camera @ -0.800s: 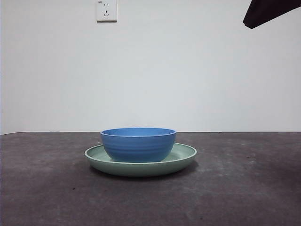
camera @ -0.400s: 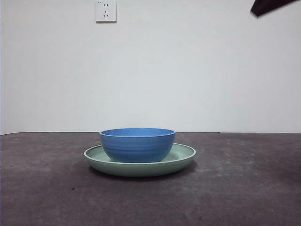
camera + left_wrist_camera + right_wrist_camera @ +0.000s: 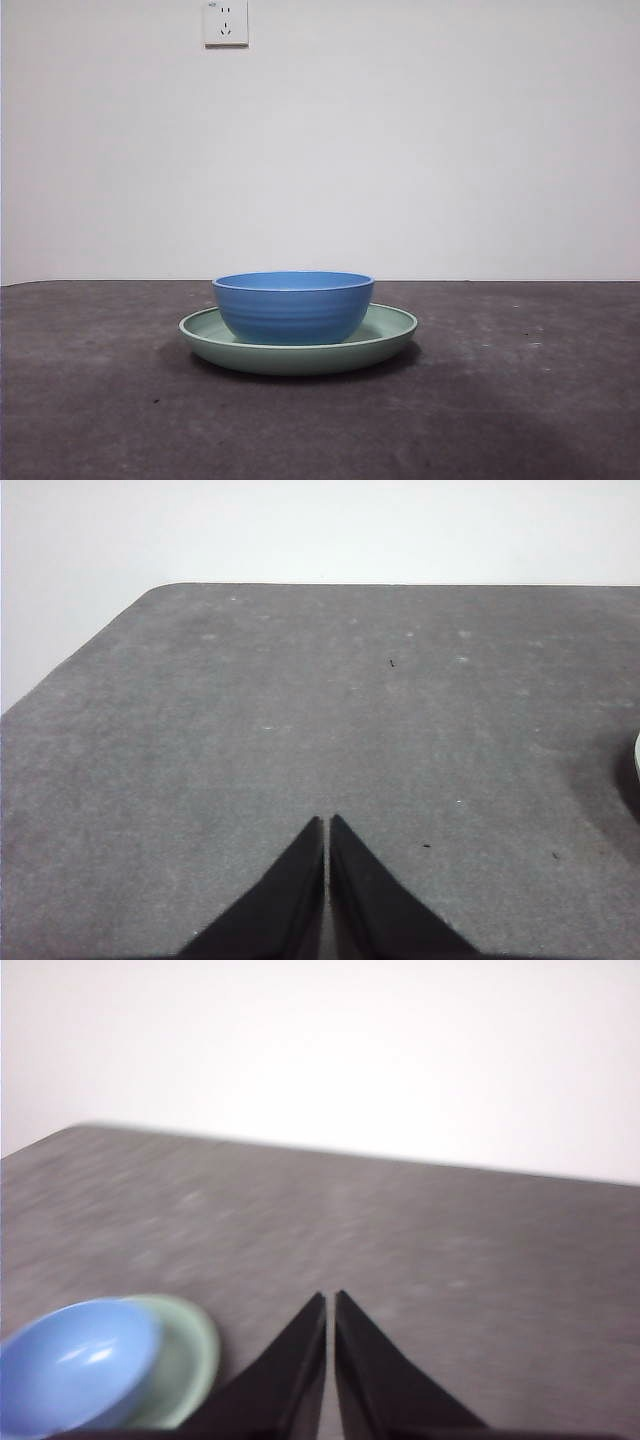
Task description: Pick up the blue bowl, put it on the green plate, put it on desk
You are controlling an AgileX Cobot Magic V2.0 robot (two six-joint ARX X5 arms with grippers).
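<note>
With the blue bowl [image 3: 293, 306] seated on the green plate [image 3: 392, 330], both closed, empty pincers, right pincer [image 3: 330, 1300] and left pincer [image 3: 327, 823], should stay clear

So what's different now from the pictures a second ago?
The dark arm tip at the front view's top right corner slid up and out of sight. Nothing was grabbed or let go. The blue bowl sits in the green plate on the desk as before.
</note>
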